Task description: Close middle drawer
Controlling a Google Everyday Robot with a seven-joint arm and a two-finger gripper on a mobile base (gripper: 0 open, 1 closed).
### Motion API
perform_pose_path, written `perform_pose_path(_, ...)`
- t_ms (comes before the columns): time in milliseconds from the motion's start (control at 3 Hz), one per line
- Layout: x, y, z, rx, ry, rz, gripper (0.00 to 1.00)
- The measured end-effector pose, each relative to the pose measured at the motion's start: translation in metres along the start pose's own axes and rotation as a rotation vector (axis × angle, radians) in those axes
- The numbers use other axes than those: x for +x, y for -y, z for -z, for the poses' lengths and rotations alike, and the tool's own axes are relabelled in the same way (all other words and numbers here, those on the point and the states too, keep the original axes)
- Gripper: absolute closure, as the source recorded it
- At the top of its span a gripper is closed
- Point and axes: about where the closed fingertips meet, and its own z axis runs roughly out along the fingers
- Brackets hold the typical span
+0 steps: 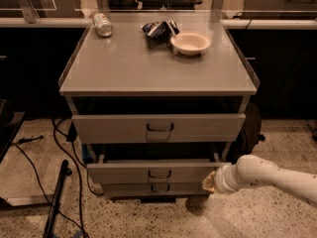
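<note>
**While the middle drawer stands partly out, the gripper sits at its right end**

Seen from the front and slightly above, a grey metal desk (148, 68) fills the middle of the view, with three drawers stacked under its top. Below the front edge, the top drawer (114, 128) is shut, with a dark gap above it. Under that is the middle drawer (124, 172), a low, wide front with a small dark handle at its centre. It stands out from the frame, ahead of the lowest drawer (129, 188), whose narrow front shows just beneath it.

A pale robot arm (267, 175) reaches in from the right edge of the view, low near the floor. Its gripper (209, 182) is below the desk's front right corner, right at the right end of the middle drawer's front. Whether it touches the drawer cannot be told, but the gripper is closed.

Near the desk's back edge, a can (103, 25) lies on its side at the back left corner. A crumpled dark bag (158, 29) sits at the middle of that edge, with a pale bowl (190, 43) just to its right.
</note>
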Motion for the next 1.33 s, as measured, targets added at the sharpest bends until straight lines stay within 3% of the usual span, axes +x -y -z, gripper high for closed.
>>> perform_pose_path(333, -0.01, 0.01, -0.015, 0.043, 0.055, 0.055, 1.0)
perform_pose_path(667, -0.016, 0.028, -0.027, 0.119, 0.102, 0.117, 1.0)
perform_pose_path(1333, -0.021, 0.072, -0.043, 0.265, 0.153, 0.177, 1.0)
